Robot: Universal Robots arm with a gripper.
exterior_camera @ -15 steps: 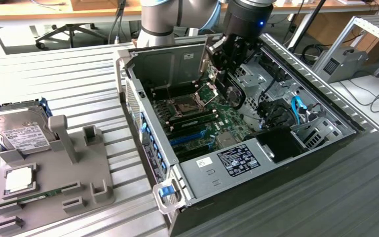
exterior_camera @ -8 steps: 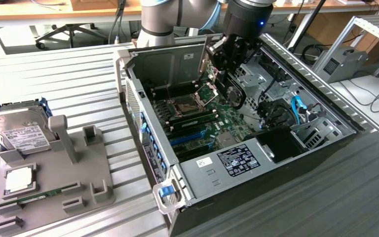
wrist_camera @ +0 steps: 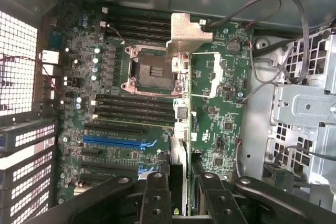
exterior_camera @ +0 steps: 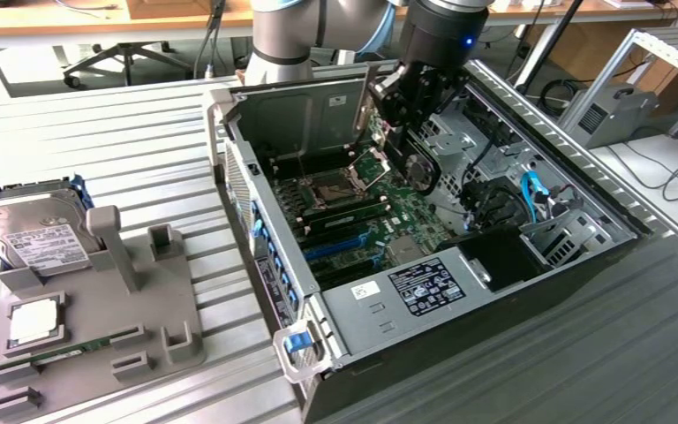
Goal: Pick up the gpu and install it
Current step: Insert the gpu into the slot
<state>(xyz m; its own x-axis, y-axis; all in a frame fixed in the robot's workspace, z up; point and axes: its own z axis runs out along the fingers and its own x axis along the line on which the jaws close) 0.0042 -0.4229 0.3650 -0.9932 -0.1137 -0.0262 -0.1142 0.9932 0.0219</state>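
My gripper [exterior_camera: 408,104] hangs inside the open computer case [exterior_camera: 351,305], shut on the gpu [exterior_camera: 418,166]. The card hangs upright below the fingers, and its black round fan shows in the exterior view, just above the green motherboard [exterior_camera: 374,225]. In the wrist view the gpu [wrist_camera: 181,124] is edge-on, running from between my fingertips [wrist_camera: 157,195] out to its silver end bracket [wrist_camera: 186,32]. It hovers over the board beside the CPU socket [wrist_camera: 149,72]. The blue expansion slot [wrist_camera: 118,142] lies off to one side of the card.
On the exterior view's left, a grey fixture [exterior_camera: 139,327] carries a silver hard drive [exterior_camera: 33,234], a CPU chip [exterior_camera: 35,318] and a RAM stick [exterior_camera: 63,358]. Cables [wrist_camera: 262,19] and a metal drive cage [wrist_camera: 307,103] crowd the case beside the board.
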